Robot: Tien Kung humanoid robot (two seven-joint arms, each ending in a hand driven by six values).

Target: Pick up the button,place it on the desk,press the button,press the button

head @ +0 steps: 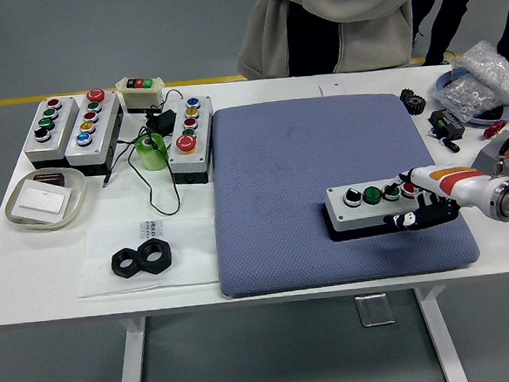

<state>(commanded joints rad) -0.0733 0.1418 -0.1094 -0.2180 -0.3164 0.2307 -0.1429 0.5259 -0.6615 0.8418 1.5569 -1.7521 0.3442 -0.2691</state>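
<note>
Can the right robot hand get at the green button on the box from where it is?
Probably yes: the right robot hand is already at the box's right end, and nothing stands over the green button.

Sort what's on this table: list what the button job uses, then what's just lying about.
In use: grey four-button control box held over the blue mat; right hand at its red end.

Idle: three grey button boxes, green tape roll, two black hex nuts, white tray.

right robot hand (423, 204) grips button box (369, 207) end | box over blue mat (323, 177)
</note>
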